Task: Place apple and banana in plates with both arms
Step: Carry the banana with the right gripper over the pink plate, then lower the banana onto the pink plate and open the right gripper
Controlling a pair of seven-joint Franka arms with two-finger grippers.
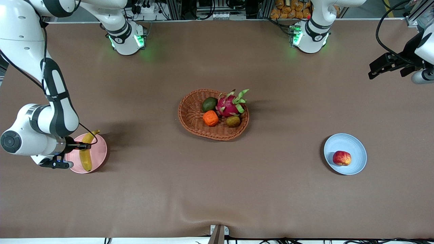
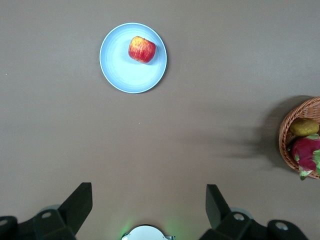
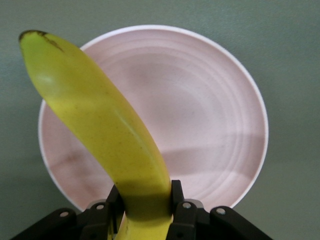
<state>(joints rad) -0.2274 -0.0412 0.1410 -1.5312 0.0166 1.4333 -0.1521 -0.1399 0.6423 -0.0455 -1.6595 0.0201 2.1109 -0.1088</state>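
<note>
The red apple (image 1: 341, 158) lies in the light blue plate (image 1: 354, 145) toward the left arm's end of the table; the left wrist view also shows the apple (image 2: 142, 49) and the plate (image 2: 122, 72). My left gripper (image 1: 386, 66) is open and empty (image 2: 148, 191), held high over that end of the table, well apart from the plate, and waits. My right gripper (image 1: 81, 146) is shut on the yellow banana (image 1: 86, 154) near its stem end (image 3: 145, 192). It holds the banana (image 3: 95, 115) over the pale pink plate (image 1: 100, 152) (image 3: 210, 110).
A brown wicker basket (image 1: 190, 117) stands mid-table with a pink dragon fruit (image 1: 229, 105), an orange fruit (image 1: 210, 118), a green fruit (image 1: 209, 104) and a brownish fruit (image 1: 233, 121). The basket's rim (image 2: 292, 120) shows in the left wrist view.
</note>
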